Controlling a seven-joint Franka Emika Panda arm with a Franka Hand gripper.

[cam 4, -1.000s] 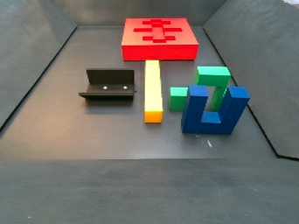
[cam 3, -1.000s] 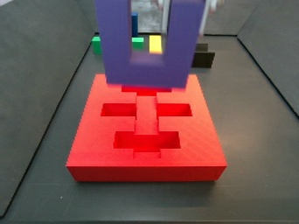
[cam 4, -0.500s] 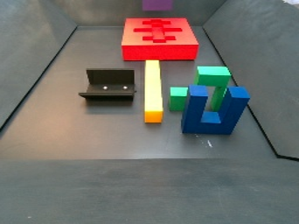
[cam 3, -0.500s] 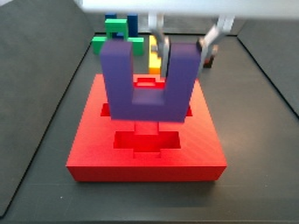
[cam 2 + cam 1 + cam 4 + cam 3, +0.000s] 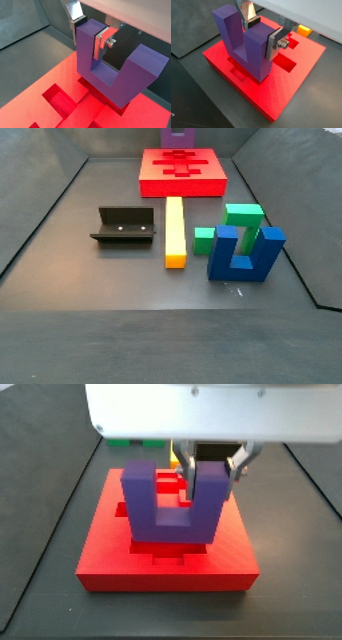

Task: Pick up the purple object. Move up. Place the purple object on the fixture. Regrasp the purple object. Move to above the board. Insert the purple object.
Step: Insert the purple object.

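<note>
The purple object (image 5: 167,509) is a U-shaped block with its prongs up, hanging low over the red board (image 5: 107,559) above the cross-shaped recesses. My gripper (image 5: 214,469) is shut on one prong. In both wrist views a silver finger (image 5: 274,42) (image 5: 102,42) presses each side of that prong, so the gripper (image 5: 261,30) (image 5: 89,30) clamps the purple object (image 5: 241,45) (image 5: 110,75) over the board (image 5: 298,75) (image 5: 40,85). I cannot tell whether its base touches the board. In a side view only the purple object's lower part shows behind the board (image 5: 150,175). The fixture (image 5: 123,225) stands empty.
A yellow bar (image 5: 174,228) lies beside the fixture. A green stepped block (image 5: 234,223) and a blue U-shaped block (image 5: 247,253) stand next to the bar. The bin's dark walls enclose the floor (image 5: 107,318).
The purple object has come down with my gripper over the last second and now hangs much closer to the board's recesses. Nothing else has moved.
</note>
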